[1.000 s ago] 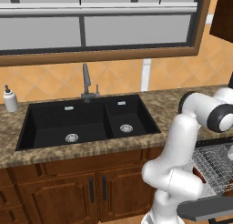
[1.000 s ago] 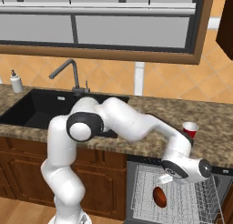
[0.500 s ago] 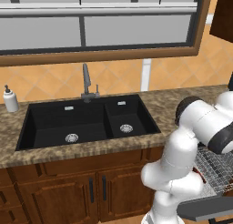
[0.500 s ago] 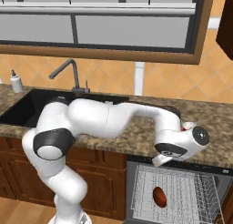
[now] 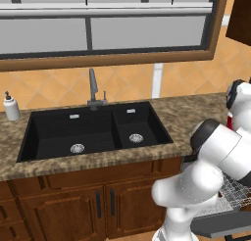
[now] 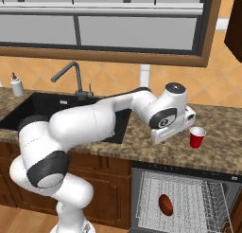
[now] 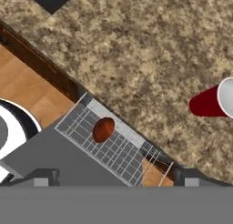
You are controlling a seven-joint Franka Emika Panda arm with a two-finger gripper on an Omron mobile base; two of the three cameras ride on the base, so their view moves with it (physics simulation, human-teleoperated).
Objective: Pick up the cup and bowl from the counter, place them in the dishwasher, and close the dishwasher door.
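the hand [image 6: 166,136] hangs over the counter [image 6: 222,147], wide open and holding nothing, just left of the cup [image 6: 197,137]. the cup stands upright near the counter's front edge, apart from the hand. in the hand view the cup [image 7: 213,100] sits off to the right, well away from the fingertips at the bottom. below the counter the dishwasher [image 6: 186,199] stands open, and the bowl [image 6: 165,204] already lies in its wire rack. further left are the sink [image 5: 93,130], the tap [image 5: 92,90] and the soap bottle [image 5: 11,108].

the cup looks light, thin-walled and stiff, likely smooth and a bit slippery, and easy to tip. best taken across its body about halfway up, jaws on opposite sides, with a gentle squeeze so it neither crushes nor squirts out. the door is not yet shut.
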